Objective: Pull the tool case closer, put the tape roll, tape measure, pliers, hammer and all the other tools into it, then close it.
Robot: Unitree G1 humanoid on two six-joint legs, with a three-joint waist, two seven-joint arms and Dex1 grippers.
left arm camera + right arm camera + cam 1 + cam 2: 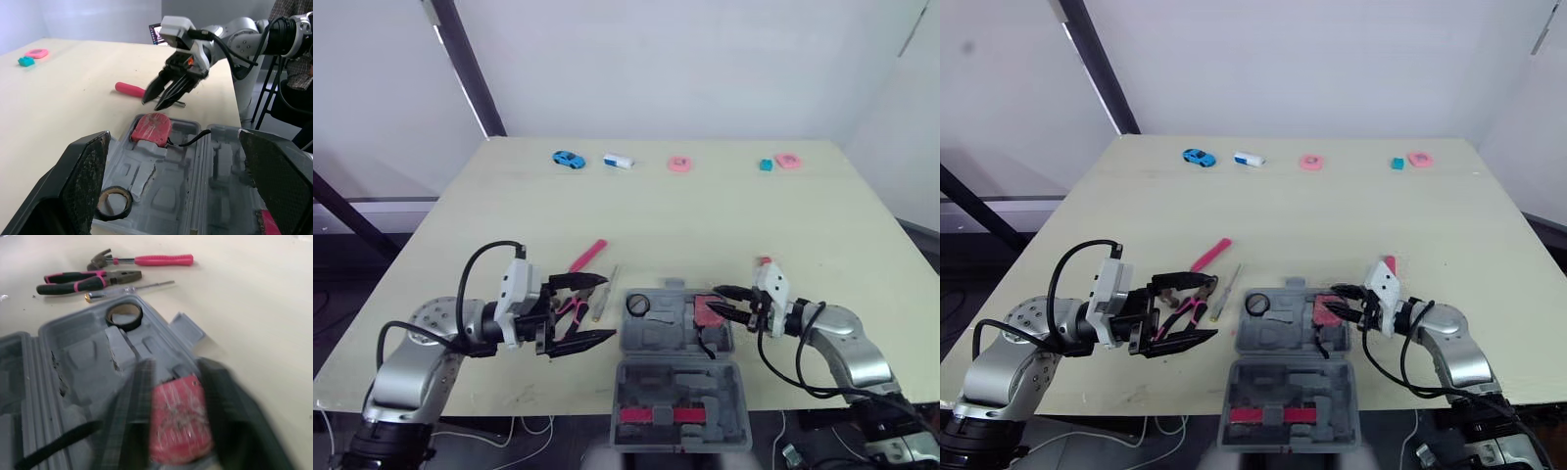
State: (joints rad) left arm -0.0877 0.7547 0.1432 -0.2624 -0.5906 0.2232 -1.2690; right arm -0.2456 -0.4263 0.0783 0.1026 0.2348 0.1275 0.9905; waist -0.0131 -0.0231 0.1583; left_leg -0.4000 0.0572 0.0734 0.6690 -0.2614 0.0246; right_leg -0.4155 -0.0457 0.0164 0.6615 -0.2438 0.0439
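Grey plastic tool case (651,338) is lying open at the near centre of the pale wooden desk (705,215), lid half hanging toward the near edge. Black tape roll (125,325) is sitting in the tray's far-left pocket and the red tape measure (180,423) in its far-right pocket, black strap trailing across the tray. Right gripper (729,302) is hovering over the tape measure, jaws apart, not clamping anything. Left gripper (610,308) is hanging just left of the case, jaws wide apart and empty. Lying loose on the desk left of the case: pink-and-black pliers (90,282), thin metal screwdriver (142,286), and farther out the pink-handled hammer (146,259).
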